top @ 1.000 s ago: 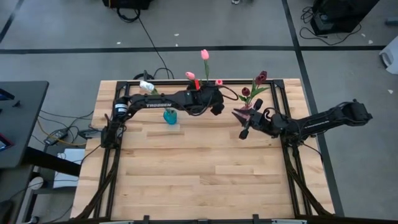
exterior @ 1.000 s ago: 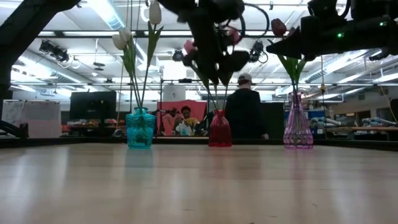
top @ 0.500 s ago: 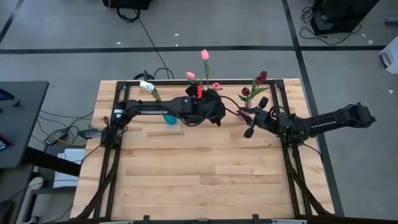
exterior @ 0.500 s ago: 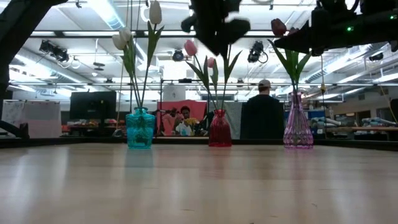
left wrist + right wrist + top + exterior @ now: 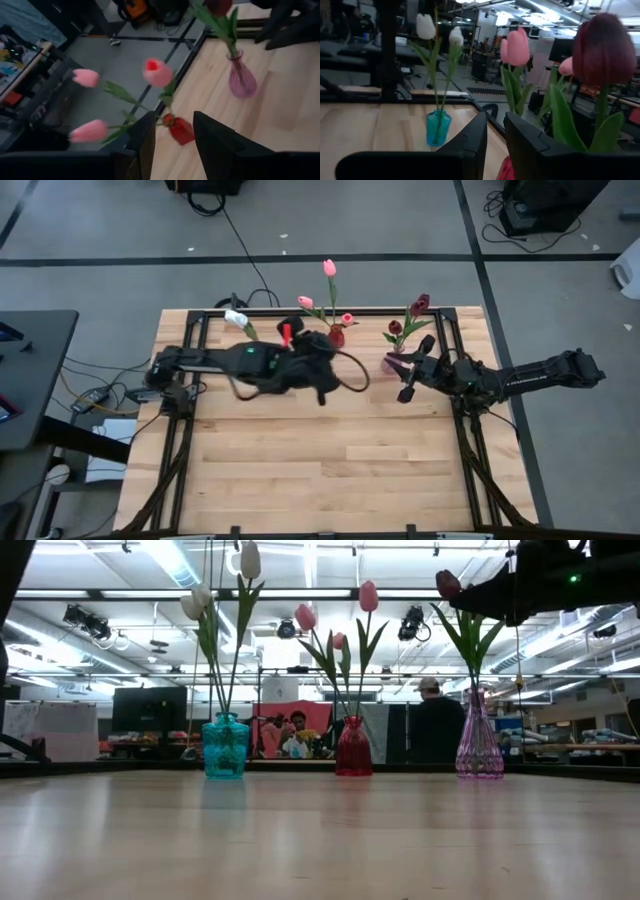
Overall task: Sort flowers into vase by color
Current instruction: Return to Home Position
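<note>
The wooden table (image 5: 330, 470) has open boards over its whole near half, up to the front edge. The left gripper (image 5: 173, 117) hangs just in front of the red vase (image 5: 353, 747), fingers (image 5: 142, 145) a little apart, holding nothing; the right gripper (image 5: 495, 117) hangs by the purple vase (image 5: 479, 745), gap narrow, also empty. In a row near the far edge, white tulips (image 5: 249, 560) stand in the blue vase (image 5: 225, 746), pink tulips (image 5: 369, 595) in the red, maroon tulips (image 5: 448, 583) in the purple.

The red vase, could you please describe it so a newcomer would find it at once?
Along the wooden table's far edge stand three vases in a row. The red vase is the middle one, between the teal vase and the purple vase. It alone holds pink tulips.
</note>
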Tool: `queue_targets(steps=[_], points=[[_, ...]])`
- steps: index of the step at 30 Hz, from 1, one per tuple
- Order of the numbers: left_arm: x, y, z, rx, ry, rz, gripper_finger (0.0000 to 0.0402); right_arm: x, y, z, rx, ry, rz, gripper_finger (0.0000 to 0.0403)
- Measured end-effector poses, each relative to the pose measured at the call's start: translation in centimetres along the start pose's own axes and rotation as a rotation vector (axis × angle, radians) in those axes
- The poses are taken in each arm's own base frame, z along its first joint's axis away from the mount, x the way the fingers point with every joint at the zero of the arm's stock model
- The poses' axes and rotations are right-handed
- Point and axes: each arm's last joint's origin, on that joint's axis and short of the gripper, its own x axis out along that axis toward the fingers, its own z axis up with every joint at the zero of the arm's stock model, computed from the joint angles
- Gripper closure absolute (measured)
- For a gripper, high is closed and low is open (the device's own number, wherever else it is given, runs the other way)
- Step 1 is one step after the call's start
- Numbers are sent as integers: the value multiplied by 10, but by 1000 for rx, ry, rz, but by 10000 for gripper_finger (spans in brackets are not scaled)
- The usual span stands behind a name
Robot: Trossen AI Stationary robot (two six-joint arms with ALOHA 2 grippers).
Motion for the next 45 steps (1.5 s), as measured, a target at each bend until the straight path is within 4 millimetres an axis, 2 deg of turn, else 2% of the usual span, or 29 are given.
queue_targets(steps=[3,7,12,17,21,27,35,40,42,45], points=[[-20,8,-3,-4,-25,-14,272,-1,0,0,6,-5,24,322],[-36,10,-20,-1,-46,-49,286,-1,2,0,4,-8,63,322],[-63,10,-58,-69,-126,-131,307,0,2,-1,0,-4,74,322],[-89,2,-102,-56,-363,-290,319,1,0,-3,-41,7,57,322],[-84,3,-143,-26,-532,-415,321,3,-4,-6,-91,45,0,322],[-63,21,-193,1,-667,-458,321,2,-11,-10,-117,105,-176,322],[-56,38,-239,38,-687,-530,321,-11,-15,12,-64,-28,-227,322],[-59,57,-273,-57,-747,-570,321,-31,-26,19,6,-39,-377,322],[-62,64,-283,-111,-808,-598,321,-38,-29,18,16,-38,-363,322],[-64,72,-296,-178,-903,-626,321,-46,-28,15,78,-65,-222,322]])
